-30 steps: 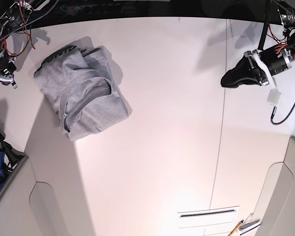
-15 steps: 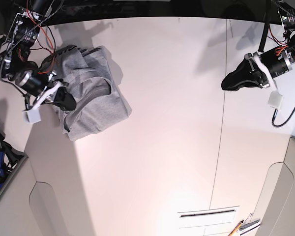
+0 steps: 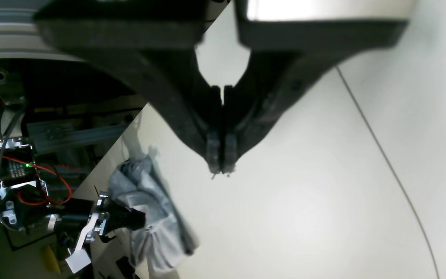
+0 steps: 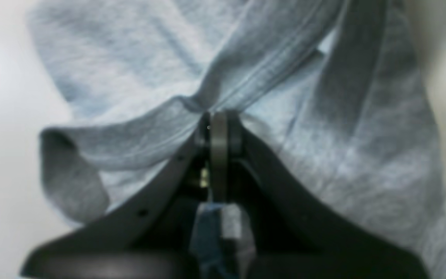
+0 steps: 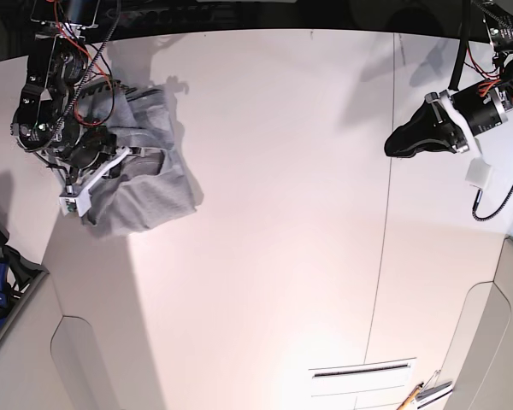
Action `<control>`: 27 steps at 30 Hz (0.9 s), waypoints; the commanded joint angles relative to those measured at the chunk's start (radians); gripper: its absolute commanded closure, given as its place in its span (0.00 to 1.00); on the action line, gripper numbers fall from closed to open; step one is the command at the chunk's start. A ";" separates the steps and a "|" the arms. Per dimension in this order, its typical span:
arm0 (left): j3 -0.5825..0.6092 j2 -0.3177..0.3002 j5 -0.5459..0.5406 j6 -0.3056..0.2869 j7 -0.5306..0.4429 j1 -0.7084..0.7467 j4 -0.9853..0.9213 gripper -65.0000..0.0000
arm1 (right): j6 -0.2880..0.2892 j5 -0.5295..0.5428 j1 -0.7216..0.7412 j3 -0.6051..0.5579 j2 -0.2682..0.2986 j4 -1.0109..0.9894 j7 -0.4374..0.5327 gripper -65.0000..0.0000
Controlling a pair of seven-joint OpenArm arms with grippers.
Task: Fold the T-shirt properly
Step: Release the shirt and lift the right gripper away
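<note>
From my seat, the far left of the worktop [image 5: 282,213] holds the T-shirt [image 5: 145,192], a bunched grey heap, partly covered by the right arm's gripper [image 5: 132,154], which sits on top of it. In the right wrist view the fingers [image 4: 219,128] are pressed together on a ridge of the grey fabric [image 4: 362,155], which fans out to both sides of the pinch. Beside the worktop's left edge lies a dark bin with blue items [image 5: 0,282]. Half a second ago this gripper sat at the shirt's left edge and the shirt lay just as bunched but reached further right; now the cloth is drawn in toward the far left corner. A thin seam [image 5: 385,222] runs near to far across the worktop on the right. Beyond it, far right, the left gripper [image 5: 393,141] hangs above bare surface, well apart from the shirt, its fingers [image 3: 213,151] closed on nothing, unchanged from before. Near the right front edge are a slot [image 5: 362,370] and a pencil-like object [image 5: 410,395].
</note>
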 commanded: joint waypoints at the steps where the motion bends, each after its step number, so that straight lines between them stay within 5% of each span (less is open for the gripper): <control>1: -0.005 -0.014 -0.028 -0.009 -0.017 -0.005 0.015 1.00 | -0.027 -0.031 0.008 0.023 0.008 0.007 0.008 1.00; 6: -0.005 -0.014 -0.028 -0.009 -0.017 -0.005 0.015 1.00 | -0.100 -0.092 0.008 0.132 0.009 0.004 0.008 1.00; 21: -0.005 -0.014 -0.028 -0.009 -0.043 -0.006 0.015 1.00 | -0.098 -0.072 0.085 0.217 0.009 0.063 0.106 1.00; 27: -0.012 -0.014 -0.028 -0.009 -0.043 -0.006 0.016 1.00 | 0.056 0.089 0.117 0.216 0.009 0.225 0.081 1.00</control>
